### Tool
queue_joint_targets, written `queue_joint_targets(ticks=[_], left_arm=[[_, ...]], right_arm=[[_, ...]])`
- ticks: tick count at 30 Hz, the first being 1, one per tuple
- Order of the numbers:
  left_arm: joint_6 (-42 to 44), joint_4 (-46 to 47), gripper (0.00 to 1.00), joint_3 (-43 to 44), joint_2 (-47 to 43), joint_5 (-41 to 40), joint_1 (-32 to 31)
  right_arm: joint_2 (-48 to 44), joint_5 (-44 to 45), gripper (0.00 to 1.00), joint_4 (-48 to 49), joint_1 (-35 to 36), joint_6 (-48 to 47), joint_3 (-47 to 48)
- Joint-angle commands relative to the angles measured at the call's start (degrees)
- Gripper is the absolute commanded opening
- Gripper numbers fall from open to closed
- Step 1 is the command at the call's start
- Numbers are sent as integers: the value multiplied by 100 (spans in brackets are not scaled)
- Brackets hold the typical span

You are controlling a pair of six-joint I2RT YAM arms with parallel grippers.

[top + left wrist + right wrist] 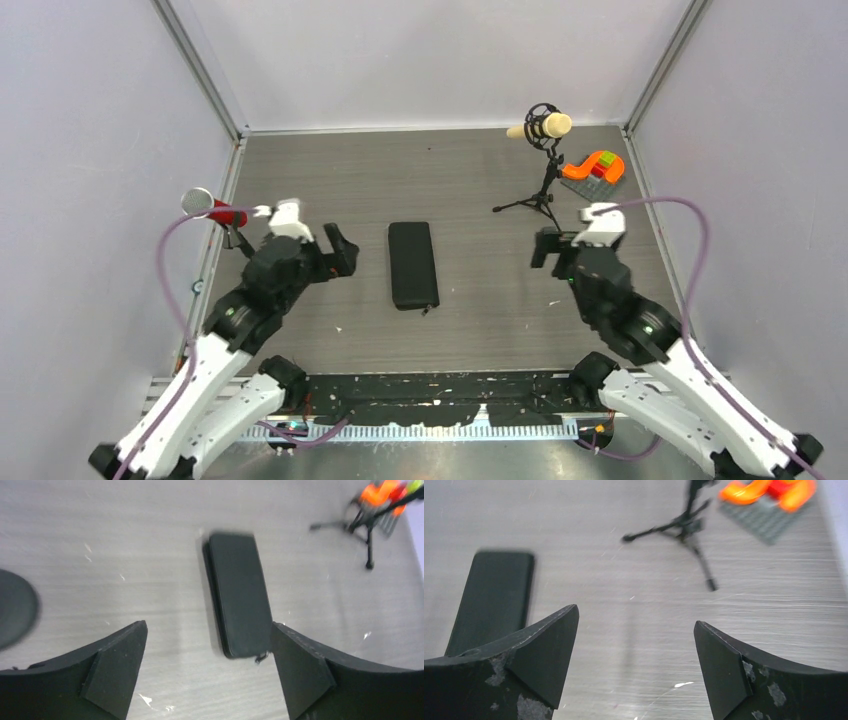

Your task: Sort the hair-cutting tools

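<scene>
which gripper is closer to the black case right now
Left. The left gripper hangs open just off the left edge of the black case; the right gripper, also open, sits farther off to its right.

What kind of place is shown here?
Likely a robot test booth: pale walls in a metal frame enclose a grey table, with a tripod microphone on it.

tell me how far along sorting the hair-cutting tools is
Done: no scissors or combs lie loose on the table; only the black case sits mid-table, apparently closed. Whether they are inside cannot be seen. In hand: nothing; the left gripper and right gripper are open and empty beside it. Left: seemingly nothing, if the case holds them.
</scene>
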Motion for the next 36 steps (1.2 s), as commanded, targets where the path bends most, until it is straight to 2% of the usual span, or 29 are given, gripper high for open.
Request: queue_joint_targets(ticks=[1,6,11,15,19,22,36], left_arm=[[1188,-698,99,452,-1125,-1353,36],[1938,-583,100,547,-2330,-2008,36],[2421,-30,100,33,-3257,-2237,36],[2485,444,100,-516,-3658,-2122,36],[2615,629,100,-620,-3654,-2171,49],[2619,562,100,-601,-3579,-2326,129],[2618,614,100,-691,-3477,-1744,647]], right_arm=[[-894,1765,95,-416,-25,-270,433],[-2030,2713,95,-401,-25,-652,370],[-2964,3184,95,74,-24,-1316,-59],[-3880,3283,95,439,-24,-1432,-483],[-4434,3304,95,814,-25,-1619,-865],[-4576,3378,95,1005,-24,-1716,-1006],[-4074,3106,95,1034,-24,-1788,-1031]])
